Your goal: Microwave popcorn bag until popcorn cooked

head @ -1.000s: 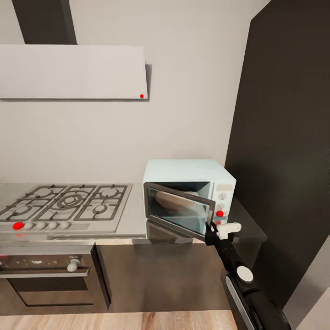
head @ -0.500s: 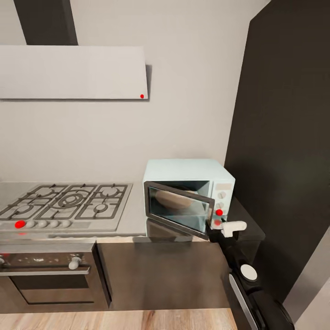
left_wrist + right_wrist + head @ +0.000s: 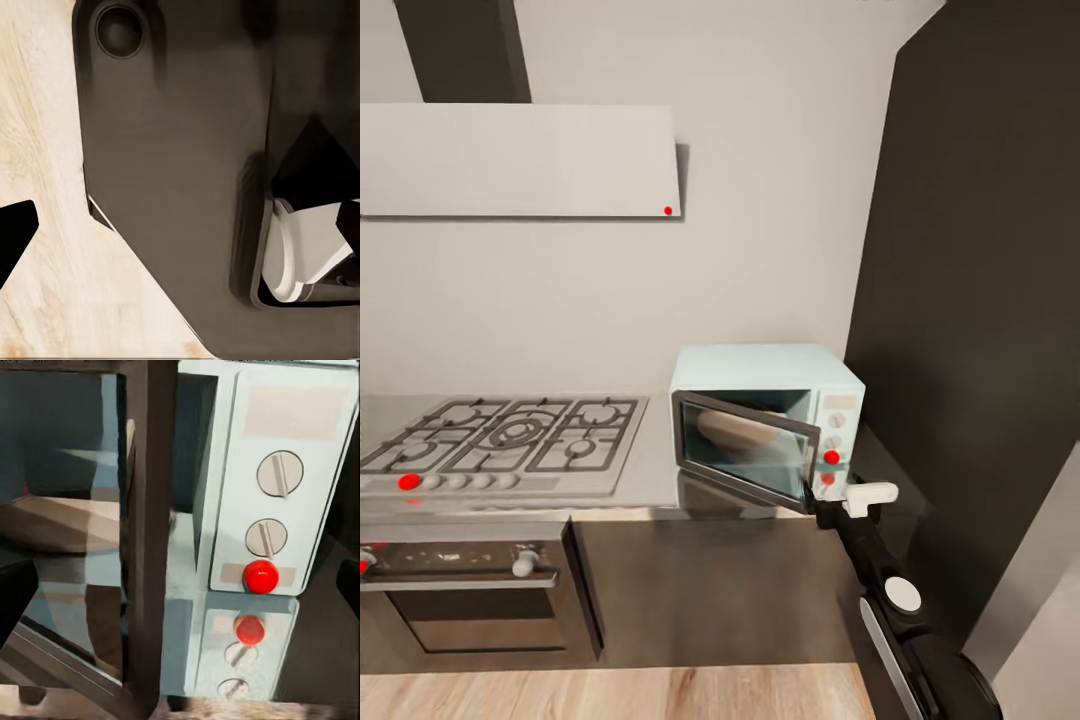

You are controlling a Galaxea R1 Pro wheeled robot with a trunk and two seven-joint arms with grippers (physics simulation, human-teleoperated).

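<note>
On the grey brushed-steel countertop (image 3: pixel 655 470), seen from the head camera, sits the microwave (image 3: pixel 765 420), a pale blue-white box with rounded corners, close to a tall dark matte panel (image 3: pixel 980 300). Its dark glass door (image 3: pixel 745 450) hangs partly open. Behind the glass is a tan rounded shape, too blurred to name. Two round knobs and a red light mark its control strip. The right gripper (image 3: pixel 838 500) sits just in front of the door's free edge, on a black arm with a white fitting; whether its fingers are apart or together cannot be told. A steel gas hob (image 3: pixel 500 445) with black grates lies to the left, above a dark oven (image 3: pixel 465 590). A flat pale hood (image 3: pixel 520 160) hangs on the plain wall. Pale wood floor (image 3: pixel 620 695) runs below.

From the left wrist camera, smooth dark robot casing lies over light wood-grain floor (image 3: pixel 45 225); the pincer's state cannot be told.

From the right wrist camera, the door's dark frame (image 3: pixel 150 532) stands ajar beside the control panel (image 3: pixel 274 487), with slotted knobs and a glossy red button (image 3: pixel 260 576).
</note>
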